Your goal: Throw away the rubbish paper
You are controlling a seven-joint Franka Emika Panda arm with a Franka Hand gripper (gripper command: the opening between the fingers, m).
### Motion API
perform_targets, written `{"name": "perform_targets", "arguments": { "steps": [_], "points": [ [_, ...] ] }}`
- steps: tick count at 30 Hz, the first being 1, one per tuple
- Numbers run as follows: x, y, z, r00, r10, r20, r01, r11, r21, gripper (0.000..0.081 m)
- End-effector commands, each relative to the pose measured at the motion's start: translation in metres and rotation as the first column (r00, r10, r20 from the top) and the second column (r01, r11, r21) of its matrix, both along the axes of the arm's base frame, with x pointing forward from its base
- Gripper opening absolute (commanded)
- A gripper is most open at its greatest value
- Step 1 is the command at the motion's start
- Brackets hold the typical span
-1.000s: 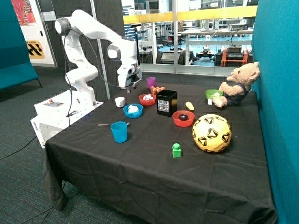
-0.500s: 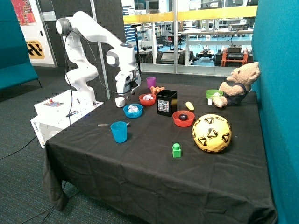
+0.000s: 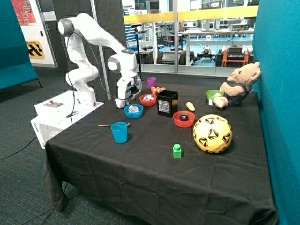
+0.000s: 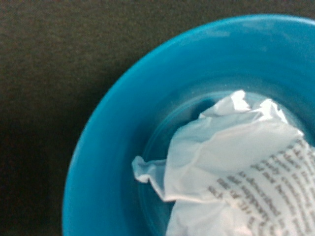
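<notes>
Table (image 3: pixel 140 173) under a black cloth, all items on it. Landmark: black box (image 3: pixel 167 103), upright near the middle of the far half.

White Franka arm (image 3: pixel 93 42) reaches in from its base beyond the table edge, wrist pointing down. Gripper (image 3: pixel 123 101) hangs low just above the rim of the blue bowl (image 3: pixel 133 111), on the side of the bowl away from the black box. Fingers can't be made out in either view, so whether the claw is spread or closed: cannot tell. Nothing visibly held.

Yellow-black ball (image 3: pixel 212 133): nearer the camera than the black box, toward the teal wall. Teddy bear (image 3: pixel 236 86): far corner, well apart from the box, sitting against the teal wall, with a green bowl (image 3: pixel 213 95) just beside it. Red bowl (image 3: pixel 183 119) with a dark object inside: just in front of the box, ball side. Blue bowl: beside the box on the arm side, slightly nearer the camera. Second red bowl (image 3: pixel 147 100): just beside the box, arm side, behind the blue bowl. Blue cup (image 3: pixel 119 132): well in front of the box, past the blue bowl. Purple cup (image 3: pixel 151 82): behind the box, far edge. Green block (image 3: pixel 177 151): well in front of the box.

Rubbish paper (image 3: pixel 134 109): one crumpled white wad sits inside the blue bowl; wrist view shows it close up (image 4: pixel 236 172), printed text on it, resting on the bowl floor. Second white wad (image 3: pixel 148 98) in the red bowl beside the box. Neither is thrown away yet.
</notes>
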State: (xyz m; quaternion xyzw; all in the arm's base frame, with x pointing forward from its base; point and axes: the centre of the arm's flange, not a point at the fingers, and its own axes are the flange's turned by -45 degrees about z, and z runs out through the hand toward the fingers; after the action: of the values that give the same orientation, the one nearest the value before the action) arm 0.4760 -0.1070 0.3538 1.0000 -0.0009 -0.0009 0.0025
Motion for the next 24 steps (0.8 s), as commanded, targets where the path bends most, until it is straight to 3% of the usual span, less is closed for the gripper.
{"name": "perform_targets", "arguments": {
  "steps": [1,24],
  "points": [
    [-0.001,0.001,-0.019,1.000,-0.002,0.0019,0.002,1.000,0.0050,0.0638],
    [0.000,0.009,-0.045,1.000,0.018,0.0019,-0.018,1.000,0.0050,0.0635]
  ]
}}
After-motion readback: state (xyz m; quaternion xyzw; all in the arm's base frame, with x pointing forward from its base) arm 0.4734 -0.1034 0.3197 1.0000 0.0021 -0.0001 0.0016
